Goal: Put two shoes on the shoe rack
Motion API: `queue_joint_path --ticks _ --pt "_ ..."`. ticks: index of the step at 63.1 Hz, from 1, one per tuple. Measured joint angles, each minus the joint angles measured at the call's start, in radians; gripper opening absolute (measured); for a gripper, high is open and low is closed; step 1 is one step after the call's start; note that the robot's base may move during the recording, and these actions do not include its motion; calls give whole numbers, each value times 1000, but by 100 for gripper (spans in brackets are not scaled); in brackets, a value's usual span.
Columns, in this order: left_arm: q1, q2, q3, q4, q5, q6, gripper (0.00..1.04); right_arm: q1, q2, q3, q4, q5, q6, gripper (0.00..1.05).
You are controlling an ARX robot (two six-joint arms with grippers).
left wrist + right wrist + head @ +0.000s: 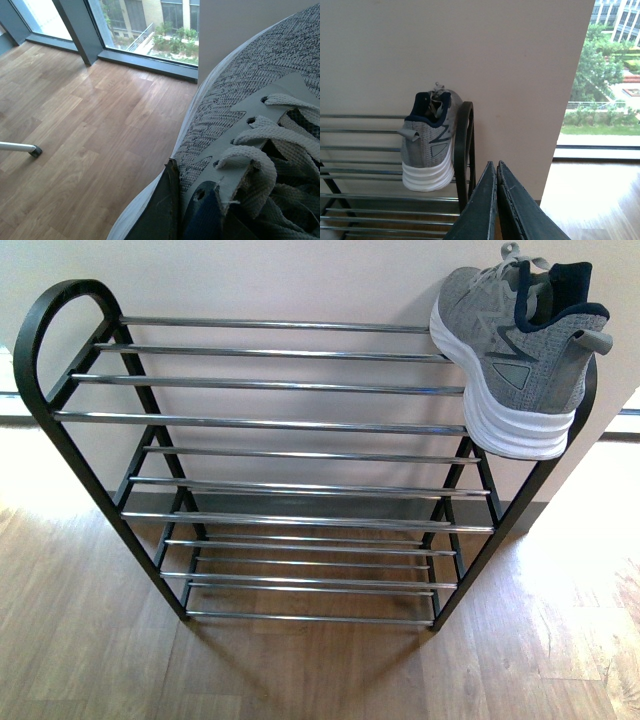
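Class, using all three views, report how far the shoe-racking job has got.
Done: one grey sneaker rests on the top tier of the shoe rack, at its right end. In hand: the left hand appears to grip the second sneaker above the floor. Left: setting it on the rack. The right hand is shut, empty.

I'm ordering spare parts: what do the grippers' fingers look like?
Right gripper: two flat, matte black fingers, wide at the base, tapering to narrow tips. Only one left finger shows: the same dark flat blade, its edge rough and worn. No cables or markings show; the arms themselves are out of view.
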Motion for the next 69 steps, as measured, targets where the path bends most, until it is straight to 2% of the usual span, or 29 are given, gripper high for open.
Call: queue_joint_path --ticks 8,15,45,55,69 --pt "0 0 0 0 0 0 1 0 -30 0 -31 0 0 1" --pt "0 0 0 0 0 0 1 0 -164 0 -193 1 0 1" --pt "0 0 0 0 0 0 1 0 -202 0 -207 0 0 2" --pt "0 0 0 0 0 0 1 0 -202 0 -207 0 0 27" --pt "0 0 0 0 -8 0 1 0 -203 0 -207 -4 0 69"
